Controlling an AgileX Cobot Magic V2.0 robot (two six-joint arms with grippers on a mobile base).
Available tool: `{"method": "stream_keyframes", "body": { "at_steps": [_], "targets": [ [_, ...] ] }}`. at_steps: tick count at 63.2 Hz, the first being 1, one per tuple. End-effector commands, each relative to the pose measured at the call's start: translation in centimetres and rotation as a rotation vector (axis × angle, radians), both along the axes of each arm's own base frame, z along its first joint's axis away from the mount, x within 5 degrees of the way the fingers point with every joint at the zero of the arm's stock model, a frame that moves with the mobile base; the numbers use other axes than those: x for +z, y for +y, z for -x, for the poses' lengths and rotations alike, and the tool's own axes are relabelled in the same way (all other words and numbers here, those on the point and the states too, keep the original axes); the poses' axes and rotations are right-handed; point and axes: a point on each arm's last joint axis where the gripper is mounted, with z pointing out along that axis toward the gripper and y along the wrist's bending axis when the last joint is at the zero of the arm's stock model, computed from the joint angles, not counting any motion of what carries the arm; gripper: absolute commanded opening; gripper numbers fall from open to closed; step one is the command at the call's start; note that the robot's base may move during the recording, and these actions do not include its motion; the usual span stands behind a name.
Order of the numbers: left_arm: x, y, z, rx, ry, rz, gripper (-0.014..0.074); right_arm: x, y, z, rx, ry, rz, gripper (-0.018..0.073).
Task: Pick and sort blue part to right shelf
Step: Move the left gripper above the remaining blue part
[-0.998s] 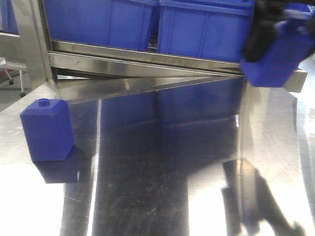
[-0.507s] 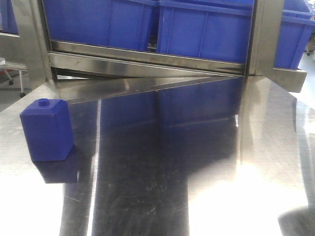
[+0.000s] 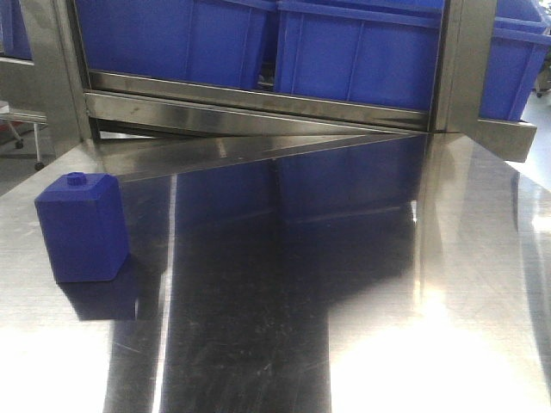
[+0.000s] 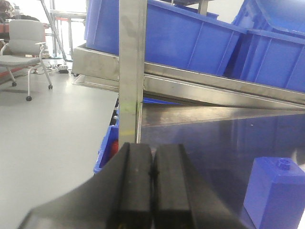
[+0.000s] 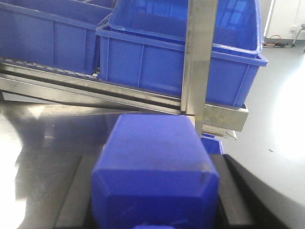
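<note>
Fingers (image 5: 233,191) of the right gripper (image 5: 151,164) clamp the blue part (image 5: 152,186) from both sides, holding it in front of the right shelf (image 5: 200,62) and its blue bins (image 5: 143,62). On the left gripper (image 4: 152,157) the fingers are pressed together with nothing between them. A squatter blue block (image 3: 82,228) stands on the steel table (image 3: 344,301), near its left edge.

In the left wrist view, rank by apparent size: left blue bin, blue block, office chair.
1. left blue bin
2. blue block and office chair: alike; the block is nearer and cut off.
</note>
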Motion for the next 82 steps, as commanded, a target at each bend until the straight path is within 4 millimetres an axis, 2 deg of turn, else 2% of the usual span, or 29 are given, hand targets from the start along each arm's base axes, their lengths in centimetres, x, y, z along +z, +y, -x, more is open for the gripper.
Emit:
{"method": "stream_keyframes", "body": {
  "at_steps": [1, 54, 59, 67, 73, 82],
  "targets": [
    [0.2, 0.0, 0.1, -0.001, -0.082, 0.015, 0.0133, 1.7, -0.1, 0.1, -0.007, -0.108, -0.007, 0.0465],
    [0.3, 0.0, 0.1, -0.003, -0.09, 0.027, 0.0133, 1.7, -0.1, 0.1, -0.007, -0.107, -0.006, 0.0465],
    [1.2, 0.0, 0.1, -0.012, -0.093, 0.028, 0.0133, 1.7, -0.1, 0.1, -0.007, -0.107, -0.006, 0.0465],
    [4.2, -0.2, -0.6, -0.034, -0.083, 0.026, 0.0133, 1.7, -0.1, 0.1, -0.007, -0.105, -0.006, 0.0465],
    [6.8, -0.6, -2.0, -0.061, -0.048, 0.036, 0.0133, 1.7, -0.1, 0.1, -0.007, -0.105, -0.006, 0.0465],
    [9.3, -1.6, -4.7, -0.127, 0.035, 0.092, 0.0133, 1.7, -0.1, 0.1, -0.007, -0.105, -0.006, 0.0465]
  ]
}}
